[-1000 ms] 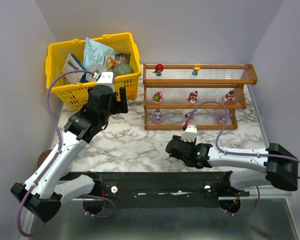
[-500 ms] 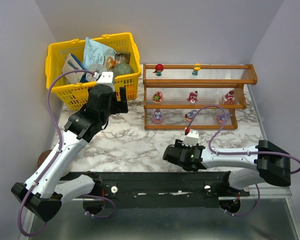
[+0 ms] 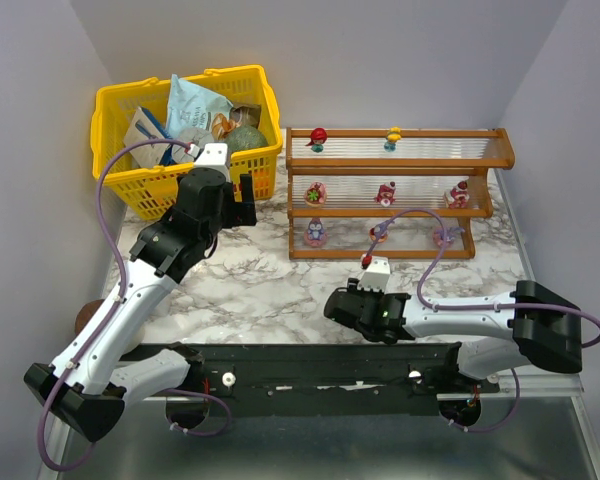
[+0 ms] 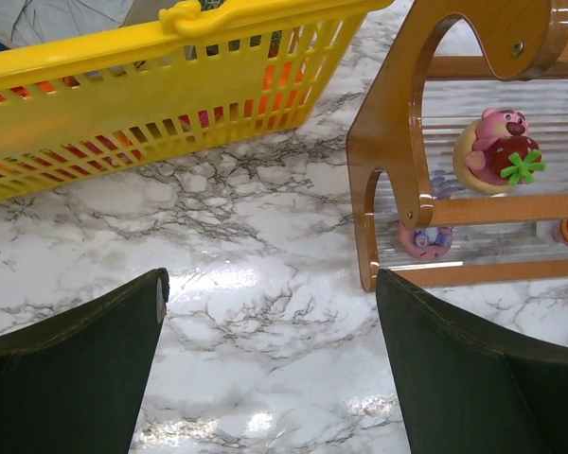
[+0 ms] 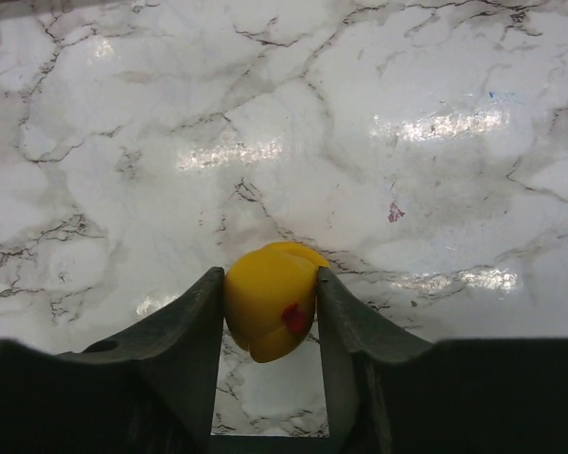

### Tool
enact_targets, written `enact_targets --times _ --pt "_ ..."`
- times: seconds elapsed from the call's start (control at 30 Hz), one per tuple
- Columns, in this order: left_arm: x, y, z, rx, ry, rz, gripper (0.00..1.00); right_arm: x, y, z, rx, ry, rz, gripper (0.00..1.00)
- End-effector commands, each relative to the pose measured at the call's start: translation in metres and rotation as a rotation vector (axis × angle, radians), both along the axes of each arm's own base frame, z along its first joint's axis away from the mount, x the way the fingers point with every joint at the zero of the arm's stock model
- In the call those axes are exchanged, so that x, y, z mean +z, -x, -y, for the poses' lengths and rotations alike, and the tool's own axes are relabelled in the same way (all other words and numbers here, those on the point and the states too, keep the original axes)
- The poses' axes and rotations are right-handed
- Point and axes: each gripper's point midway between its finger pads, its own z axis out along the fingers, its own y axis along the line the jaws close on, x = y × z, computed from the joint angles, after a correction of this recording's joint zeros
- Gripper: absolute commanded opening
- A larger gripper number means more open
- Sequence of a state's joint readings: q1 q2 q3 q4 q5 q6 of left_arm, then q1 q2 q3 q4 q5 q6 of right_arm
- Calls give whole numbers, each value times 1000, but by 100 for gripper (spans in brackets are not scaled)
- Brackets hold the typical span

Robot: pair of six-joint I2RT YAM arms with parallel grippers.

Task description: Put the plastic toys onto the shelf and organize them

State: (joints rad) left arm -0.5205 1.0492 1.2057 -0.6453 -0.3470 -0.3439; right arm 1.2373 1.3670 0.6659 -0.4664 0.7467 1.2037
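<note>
My right gripper (image 5: pixel 269 284) is shut on a yellow duck-like toy (image 5: pixel 263 307) with a red spot and holds it just over the marble table. In the top view this gripper (image 3: pixel 333 305) is low at the near middle, and the toy is hidden there. The shelf (image 3: pixel 395 161) stands at the back right. A red toy (image 3: pixel 317 137) and a yellow toy (image 3: pixel 393 135) are on its top tier, three pink ones such as (image 3: pixel 385 193) are on the middle tier, and others such as (image 3: pixel 314 233) are on the bottom. My left gripper (image 3: pixel 244 203) is open and empty between the basket and the shelf's left end (image 4: pixel 398 142).
A yellow basket (image 3: pixel 120 105) full of packets and jars stands at the back left, close to my left gripper; its wall also shows in the left wrist view (image 4: pixel 161 85). A pink bear toy (image 4: pixel 497 151) sits on the shelf's middle tier. Purple cables loop over both arms.
My right gripper has come down slightly toward the table. The left arm has not moved.
</note>
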Motion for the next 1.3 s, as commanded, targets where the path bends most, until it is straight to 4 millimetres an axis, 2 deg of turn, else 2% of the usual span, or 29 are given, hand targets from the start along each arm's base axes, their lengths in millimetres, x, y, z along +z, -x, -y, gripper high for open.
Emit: enact_targets --times 0.0,0.1,0.23,0.37,0.4,0.43,0.5,0.53,0.57,0.6,0.63,0.67,0.7,0.73,0.77,0.87,0.9,0.97,1.0,1.03,1.1,1.13,1.27 --pt "-3 -1 4 -22 13 -8 99 -1 -2 3 -27 14 16 36" --pt "-5 -1 6 -25 20 -13 99 -5 1 7 -50 44 -9 24" --pt "-6 -1 7 -32 25 -17 99 -1 1 10 -66 51 -10 15" --pt "-5 0 7 -33 24 -16 99 23 -1 12 -70 41 5 7" --pt "-3 0 6 -33 23 -11 99 31 1 19 -73 57 -1 4" --pt "-3 0 7 -34 23 -13 99 45 -3 15 -78 34 3 3" --pt "1 0 6 -33 25 -4 99 63 -1 24 -86 48 -9 1" --pt "2 0 6 -35 25 1 99 84 -6 24 -96 2 3 1" --pt "3 0 5 -32 25 2 99 95 -7 26 -105 -11 2 1" --pt "4 1 4 -31 25 4 99 102 -5 35 -108 5 -14 1" --pt "5 1 4 -31 27 7 99 116 -9 43 -111 -11 -6 1" --pt "6 1 4 -32 29 9 99 136 -13 42 -118 -50 2 1" --pt "7 1 5 -31 31 11 99 142 -11 52 -126 -39 -16 1" --pt "7 2 4 -32 29 10 99 155 -18 61 -126 -25 -4 1" --pt "7 1 4 -29 30 11 99 179 -22 64 -136 -65 23 1" --pt "7 2 4 -30 31 12 99 213 -33 92 -163 -13 56 1" --pt "7 2 4 -30 31 12 99 241 -39 96 -168 -42 100 1" --pt "7 2 4 -30 31 12 99 268 -49 113 -181 -15 147 1" --pt "7 2 3 -29 30 12 99 291 -56 116 -189 -37 193 1" --pt "7 2 2 -27 31 12 99 303 -63 127 -195 2 212 1" --pt "5 3 2 -26 30 8 99 317 -76 135 -216 38 243 1" --pt "5 4 2 -26 33 7 99 331 -81 146 -234 52 271 1" --pt "4 7 -1 -20 32 8 99 351 -100 154 -228 51 318 1"
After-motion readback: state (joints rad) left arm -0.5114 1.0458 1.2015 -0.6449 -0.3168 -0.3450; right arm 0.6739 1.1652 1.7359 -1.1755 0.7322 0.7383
